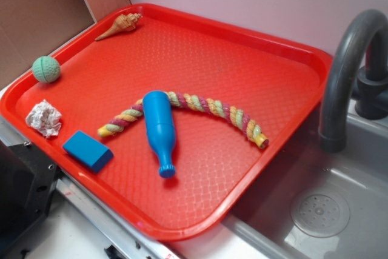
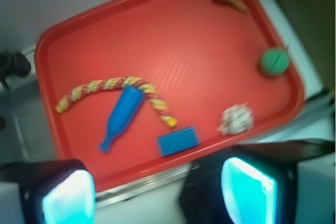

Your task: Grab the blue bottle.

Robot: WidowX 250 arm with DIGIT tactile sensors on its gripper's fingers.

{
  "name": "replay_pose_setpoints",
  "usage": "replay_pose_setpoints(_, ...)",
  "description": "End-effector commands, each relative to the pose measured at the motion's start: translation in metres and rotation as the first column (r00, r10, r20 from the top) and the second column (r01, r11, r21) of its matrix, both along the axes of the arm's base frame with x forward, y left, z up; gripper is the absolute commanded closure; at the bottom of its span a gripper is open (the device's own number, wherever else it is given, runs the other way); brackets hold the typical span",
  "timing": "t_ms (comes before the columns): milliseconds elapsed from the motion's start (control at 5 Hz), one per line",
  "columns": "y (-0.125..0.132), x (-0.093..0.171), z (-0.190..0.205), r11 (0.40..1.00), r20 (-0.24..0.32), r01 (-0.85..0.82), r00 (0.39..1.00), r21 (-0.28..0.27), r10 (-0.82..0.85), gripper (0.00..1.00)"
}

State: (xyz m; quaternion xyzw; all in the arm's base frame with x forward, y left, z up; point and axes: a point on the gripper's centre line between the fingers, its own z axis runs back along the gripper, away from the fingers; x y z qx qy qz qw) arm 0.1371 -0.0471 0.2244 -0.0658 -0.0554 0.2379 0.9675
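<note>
A: Red tray (image 1: 267, 47). Blue bottle (image 1: 159, 127) lies flat mid-tray, base touching the rope (image 1: 212, 108).
B: Looks light, stiff, slick plastic; take the wide body, not the neck.
A: Gripper (image 2: 157, 190) spread wide, empty, high above the near rim.

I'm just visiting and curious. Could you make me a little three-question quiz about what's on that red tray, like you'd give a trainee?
1. True or false: the blue bottle lies on its side, its base end over the striped rope.
2. Which sits closest to the blue block? A) the seashell B) the crumpled paper C) the faucet
3. Fill in: the gripper holds ____ between its fingers.

Key: 1 true; 2 B; 3 nothing. It hangs open above the tray, well off the bottle.
</note>
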Motion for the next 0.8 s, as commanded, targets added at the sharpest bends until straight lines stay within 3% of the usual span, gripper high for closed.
replay_pose_setpoints(0,-0.024,0.033,-0.042,0.979,0.008,-0.180,0.983,-0.098,0.182,0.00)
replay_pose_setpoints(400,-0.035,0.052,-0.105,0.957,-0.092,-0.285,0.956,-0.055,0.279,0.00)
replay_pose_setpoints(600,-0.037,0.059,-0.126,0.945,-0.084,-0.327,0.942,-0.027,0.324,0.00)
